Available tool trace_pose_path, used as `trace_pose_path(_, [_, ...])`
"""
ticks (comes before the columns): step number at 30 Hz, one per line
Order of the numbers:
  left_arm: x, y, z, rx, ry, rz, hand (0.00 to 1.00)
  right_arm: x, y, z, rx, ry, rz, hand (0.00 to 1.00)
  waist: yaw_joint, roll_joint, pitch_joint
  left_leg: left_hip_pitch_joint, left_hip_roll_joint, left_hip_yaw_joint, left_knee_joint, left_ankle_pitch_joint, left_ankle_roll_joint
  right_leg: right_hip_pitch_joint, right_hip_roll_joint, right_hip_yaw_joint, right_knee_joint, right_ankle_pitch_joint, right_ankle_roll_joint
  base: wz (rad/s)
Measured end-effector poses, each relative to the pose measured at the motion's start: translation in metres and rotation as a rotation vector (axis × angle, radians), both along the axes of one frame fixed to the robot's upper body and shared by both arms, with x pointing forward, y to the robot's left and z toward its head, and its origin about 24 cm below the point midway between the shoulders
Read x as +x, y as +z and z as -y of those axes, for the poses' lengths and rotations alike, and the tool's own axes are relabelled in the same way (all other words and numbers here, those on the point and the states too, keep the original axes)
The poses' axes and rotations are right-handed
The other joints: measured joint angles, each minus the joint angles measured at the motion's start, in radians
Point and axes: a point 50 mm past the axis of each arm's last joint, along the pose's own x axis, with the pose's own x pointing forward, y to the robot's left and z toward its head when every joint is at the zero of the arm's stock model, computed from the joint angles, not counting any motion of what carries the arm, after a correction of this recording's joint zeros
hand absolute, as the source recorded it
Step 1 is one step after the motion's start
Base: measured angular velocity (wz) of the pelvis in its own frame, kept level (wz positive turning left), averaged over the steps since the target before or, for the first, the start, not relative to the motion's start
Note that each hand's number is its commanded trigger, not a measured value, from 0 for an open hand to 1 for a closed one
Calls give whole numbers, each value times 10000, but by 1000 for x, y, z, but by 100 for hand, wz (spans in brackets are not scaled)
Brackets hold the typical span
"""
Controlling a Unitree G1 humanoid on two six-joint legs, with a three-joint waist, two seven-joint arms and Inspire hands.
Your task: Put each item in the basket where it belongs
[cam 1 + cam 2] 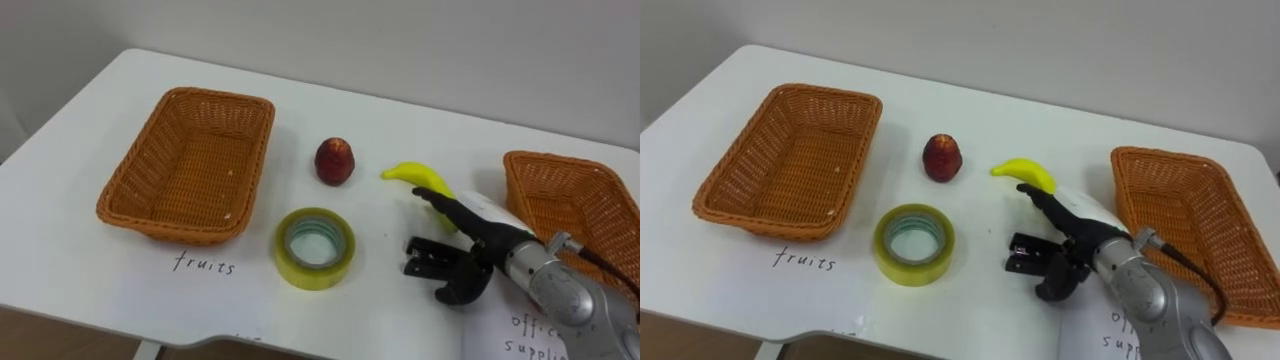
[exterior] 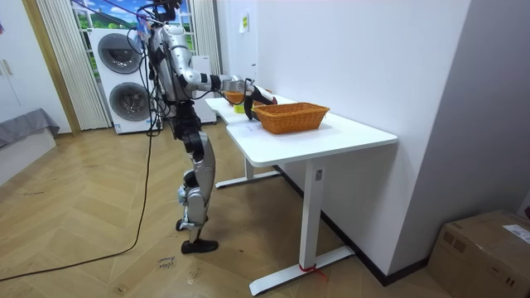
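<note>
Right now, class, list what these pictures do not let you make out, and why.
Banana: near end hidden behind the right hand, both eye views.
Paper label beside the right basket: cut by the bottom edge, partly covered by the arm.
Tape roll: too small in the room view.

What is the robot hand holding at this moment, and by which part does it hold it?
Nothing is held. The right robot hand is open, with the black stapler between its thumb and fingers. Its fingers point toward the banana, which is not grasped.
</note>
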Motion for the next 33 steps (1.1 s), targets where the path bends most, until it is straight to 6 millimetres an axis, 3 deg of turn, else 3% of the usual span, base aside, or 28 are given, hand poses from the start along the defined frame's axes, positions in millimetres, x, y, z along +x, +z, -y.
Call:
trace_pose_path(8, [-1,0,-1,-1,17,-87,0,0,-1,1,-21,-142,-98,0,21,-64,35,-17,-13,-106,8,4,-6,44,-15,-136,-11,-1,2,4])
trace_pose_path(33, [9,2,-5,-19,-247,-341,0,5,-5,3,-367,-224,-929,0,-23,-193,-3,-236,-20,-302,297,-5,-2,14,-13,-183,10,5,-8,1])
